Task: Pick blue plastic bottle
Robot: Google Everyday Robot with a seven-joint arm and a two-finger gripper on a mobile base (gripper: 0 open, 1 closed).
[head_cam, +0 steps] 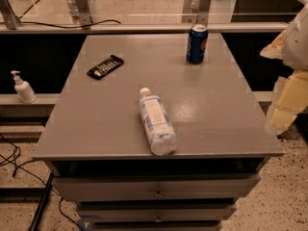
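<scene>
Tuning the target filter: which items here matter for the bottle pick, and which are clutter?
Job: blue plastic bottle, lying near the front edge of the cabinet top; gripper, beside its right edge.
Lying about: soda can, dark packet, white pump bottle.

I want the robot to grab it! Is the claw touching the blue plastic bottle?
Apart. The camera view shows the claw off the right side of the table, grey top showing between it and the blue plastic bottle lying on its side.
</scene>
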